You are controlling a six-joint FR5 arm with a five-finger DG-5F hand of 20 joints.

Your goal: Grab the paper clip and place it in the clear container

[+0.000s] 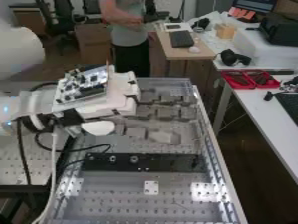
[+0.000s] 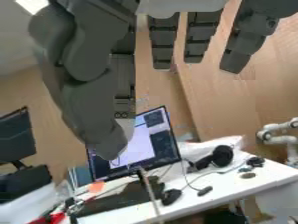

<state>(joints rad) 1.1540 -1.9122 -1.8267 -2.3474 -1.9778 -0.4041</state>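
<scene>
In the high view, the hand [image 1: 167, 112] is over the perforated metal bench [image 1: 151, 207], on its far half. Its dark grey fingers stretch out straight toward the bench's right rail, with the thumb extended on the side nearer the camera. In the wrist view, the hand [image 2: 163, 42] has straight, spread fingers, and the large thumb [image 2: 100, 95] stands apart from them. A thin paper clip shows at the tips of thumb and index finger.
A black bar [image 1: 166, 161] with round fittings lies across the bench, on the near side of the hand. Cables [image 1: 54, 170] loop at the bench's left. Red trays [image 1: 249, 79] sit on a white side table [image 1: 266, 112]. The wrist view faces a monitor [image 2: 136, 145] and black headphones [image 2: 216, 157].
</scene>
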